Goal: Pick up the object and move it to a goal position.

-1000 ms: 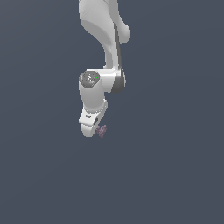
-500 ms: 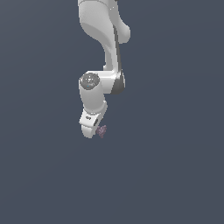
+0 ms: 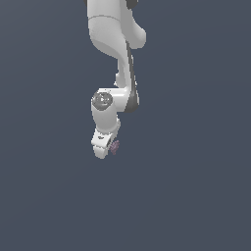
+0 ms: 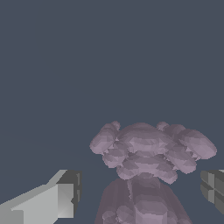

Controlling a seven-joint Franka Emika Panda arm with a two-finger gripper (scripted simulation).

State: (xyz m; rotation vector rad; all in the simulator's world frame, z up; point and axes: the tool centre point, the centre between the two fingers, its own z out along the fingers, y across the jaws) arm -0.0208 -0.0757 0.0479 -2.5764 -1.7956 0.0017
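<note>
While fingers (image 4: 61, 197) flank the lump (image 4: 148, 157), open room surrounds them.

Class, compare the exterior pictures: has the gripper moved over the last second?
Yes, a small move. In the exterior view the gripper sits a little lower in the frame than before, with the purple lump beside it; the plain background gives no fixed landmark.

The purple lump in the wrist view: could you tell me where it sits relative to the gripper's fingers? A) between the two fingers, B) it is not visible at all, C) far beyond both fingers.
A: the purple lump lies between the two fingers of the gripper, with gaps showing on either side.
</note>
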